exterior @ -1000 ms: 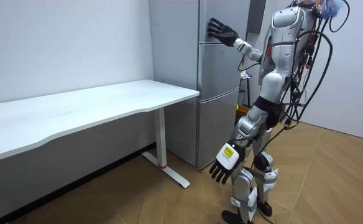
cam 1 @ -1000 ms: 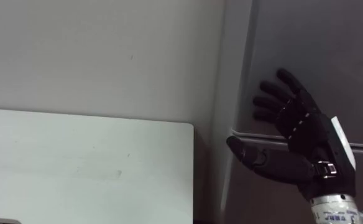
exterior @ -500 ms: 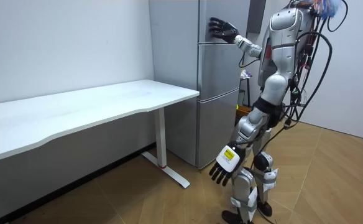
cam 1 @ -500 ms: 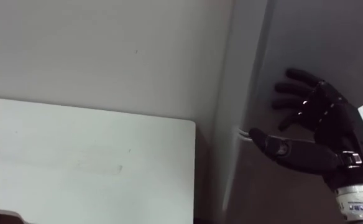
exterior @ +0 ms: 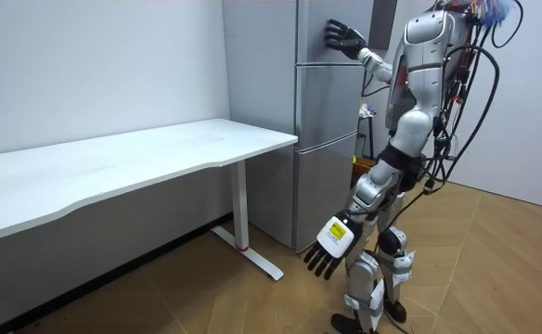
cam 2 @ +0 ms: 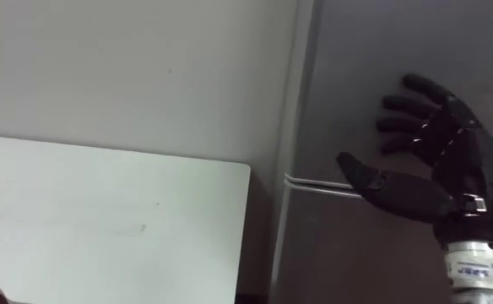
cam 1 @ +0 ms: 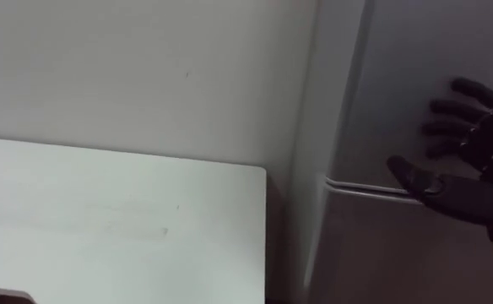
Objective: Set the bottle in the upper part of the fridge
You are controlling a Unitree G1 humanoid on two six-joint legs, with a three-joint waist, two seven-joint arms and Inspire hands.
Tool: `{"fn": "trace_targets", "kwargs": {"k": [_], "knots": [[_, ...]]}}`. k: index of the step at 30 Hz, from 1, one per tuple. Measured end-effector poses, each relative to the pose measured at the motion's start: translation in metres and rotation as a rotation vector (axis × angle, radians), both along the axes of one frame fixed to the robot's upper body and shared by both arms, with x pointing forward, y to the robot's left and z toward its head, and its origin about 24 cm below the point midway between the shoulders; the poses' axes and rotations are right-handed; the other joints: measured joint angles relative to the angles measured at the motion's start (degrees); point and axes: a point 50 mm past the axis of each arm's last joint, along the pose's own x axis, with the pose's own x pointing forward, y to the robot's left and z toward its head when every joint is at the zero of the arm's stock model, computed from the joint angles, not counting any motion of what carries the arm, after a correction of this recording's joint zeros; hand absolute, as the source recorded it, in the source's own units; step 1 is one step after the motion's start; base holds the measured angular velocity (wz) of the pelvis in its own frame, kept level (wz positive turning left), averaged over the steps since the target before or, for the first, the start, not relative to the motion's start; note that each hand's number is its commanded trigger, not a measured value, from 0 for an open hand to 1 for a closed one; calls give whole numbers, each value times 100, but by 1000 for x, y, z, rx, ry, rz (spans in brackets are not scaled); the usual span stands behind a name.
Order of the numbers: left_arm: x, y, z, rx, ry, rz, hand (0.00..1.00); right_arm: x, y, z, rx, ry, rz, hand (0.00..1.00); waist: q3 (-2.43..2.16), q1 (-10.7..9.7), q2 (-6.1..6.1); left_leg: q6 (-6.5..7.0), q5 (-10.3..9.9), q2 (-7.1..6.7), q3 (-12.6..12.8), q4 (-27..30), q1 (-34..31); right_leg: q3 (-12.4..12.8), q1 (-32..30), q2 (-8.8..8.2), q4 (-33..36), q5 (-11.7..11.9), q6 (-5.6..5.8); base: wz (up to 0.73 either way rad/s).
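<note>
A long white table [exterior: 160, 153] runs along the pale wall [exterior: 95, 65], its flat top plain white, with a gently curved front edge. It rests on a white leg [exterior: 241, 209] whose flat foot sits on the wood parquet floor [exterior: 206, 306]. The table's end comes just beside a tall grey fridge [exterior: 331, 158], which stands on the same floor.
</note>
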Motion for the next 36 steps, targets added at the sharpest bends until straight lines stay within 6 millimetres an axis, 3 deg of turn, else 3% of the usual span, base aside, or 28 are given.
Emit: {"fn": "trace_targets", "kwargs": {"k": [6, 11, 20, 23, 29, 30, 36], "knots": [[1, 7, 3, 6, -53, 93, 0, -15, -33, 0, 108, -8, -110, 0, -12, -28, 10, 9, -3, 1, 96, -83, 109, 10, 50, -22, 1, -8, 12, -4], [-4, 10, 4, 32, -57, 125, 0, -30, -55, -6, 153, 13, -250, 0, -33, -177, -22, 26, -14, -9, 172, -116, 92, 66, -26, -34, 5, -13, 32, -5], [-9, 14, 5, 102, -55, 164, 0, -59, -87, -41, 214, 153, -501, 0, -13, -337, -11, 32, -21, 5, 373, -295, 208, 286, -55, -33, 43, -13, 36, -12], [0, 14, 5, 99, -85, 188, 0, -71, -94, -55, 278, 198, -558, 0, 28, -340, 0, 38, -30, 8, 398, -296, 221, 324, -49, -34, 46, -12, 39, -3], [3, 14, 5, 79, -119, 267, 0, -94, -104, -98, 398, 347, -660, 0, 10, -339, 139, 55, -47, 7, 442, -281, 191, 468, -132, -39, 105, -6, 48, -7], [3, 14, 5, 77, -120, 272, 0, -101, -105, -109, 418, 385, -690, 0, -12, -347, 162, 59, -49, 3, 438, -281, 182, 458, -140, -46, 110, -4, 52, 0], [0, 9, 3, 59, -112, 303, 0, -132, -95, -167, 614, 571, -790, 0, -12, -398, 267, 63, -49, 2, 458, -282, 226, 461, -116, -50, 123, -2, 57, 0]]}}
